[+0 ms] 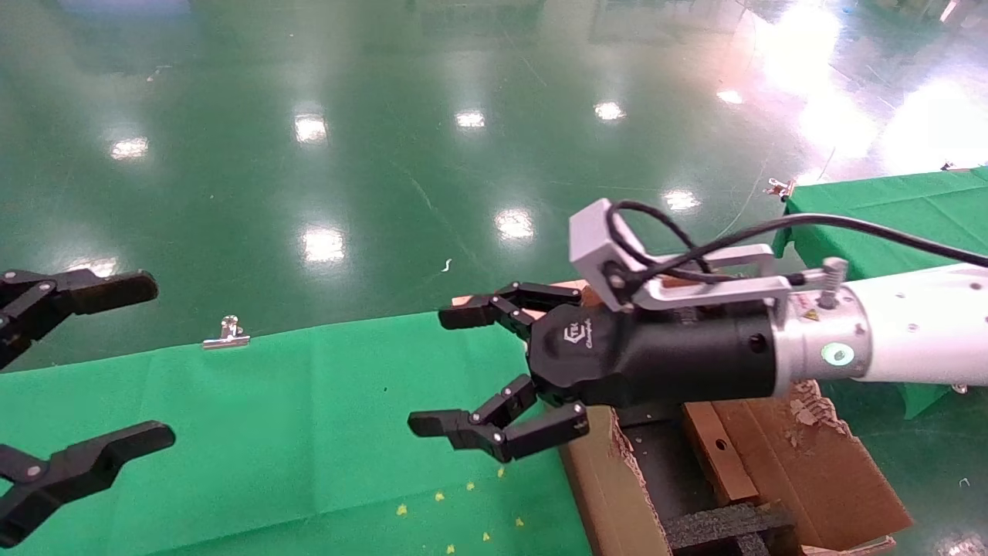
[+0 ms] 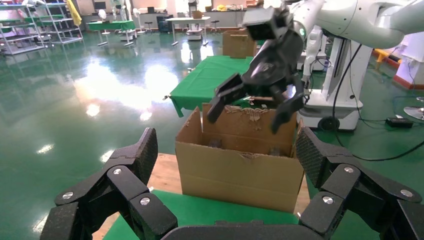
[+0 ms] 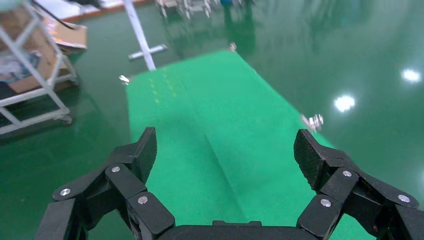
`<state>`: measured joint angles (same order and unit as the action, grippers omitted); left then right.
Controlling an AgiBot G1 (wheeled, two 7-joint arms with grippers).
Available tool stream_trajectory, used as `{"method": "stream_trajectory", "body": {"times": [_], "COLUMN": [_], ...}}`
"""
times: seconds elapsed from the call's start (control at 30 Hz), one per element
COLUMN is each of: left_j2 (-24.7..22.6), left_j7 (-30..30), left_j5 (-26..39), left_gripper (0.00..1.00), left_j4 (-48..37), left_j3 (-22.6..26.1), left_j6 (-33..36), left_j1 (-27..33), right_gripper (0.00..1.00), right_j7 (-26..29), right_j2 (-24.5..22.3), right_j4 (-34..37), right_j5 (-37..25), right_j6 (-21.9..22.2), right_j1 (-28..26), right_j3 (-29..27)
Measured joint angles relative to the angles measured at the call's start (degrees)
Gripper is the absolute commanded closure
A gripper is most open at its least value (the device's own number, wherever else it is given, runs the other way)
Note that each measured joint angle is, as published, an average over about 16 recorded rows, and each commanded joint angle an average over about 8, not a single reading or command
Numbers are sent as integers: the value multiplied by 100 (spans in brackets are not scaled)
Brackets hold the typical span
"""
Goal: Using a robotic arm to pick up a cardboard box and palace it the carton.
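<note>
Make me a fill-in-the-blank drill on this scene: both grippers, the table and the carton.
1. The right gripper hovers by the carton, holding nothing, its fingers spread ___.
2. The cloth over the table is ___ in colour.
3. Inside the carton lie black inserts made of ___.
4. The left gripper, idle over the cloth, has ___ black fingers.

Missing words: open; green; foam; two.
</note>
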<state>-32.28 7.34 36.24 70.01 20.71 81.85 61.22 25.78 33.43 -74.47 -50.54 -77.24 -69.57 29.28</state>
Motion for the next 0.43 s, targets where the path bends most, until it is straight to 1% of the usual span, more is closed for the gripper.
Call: {"method": "stream_trajectory", "body": {"times": [0.2, 0.43], "left_j2": [0, 0], "left_j7": [0, 0], "left_j5": [0, 0], "left_gripper": [0, 0], "left_j4": [0, 0], "left_j3": [0, 0], "left_j6": [0, 0], "left_j1": [0, 0], "right_gripper": [0, 0], "right_j7": [-785, -1237], "right_j2": [83, 131], "right_j4": [47, 73], "right_j5": [453, 714], "right_j6": [-441, -694], "right_j1": [417, 657], "right_j3": [-693, -1091]}}
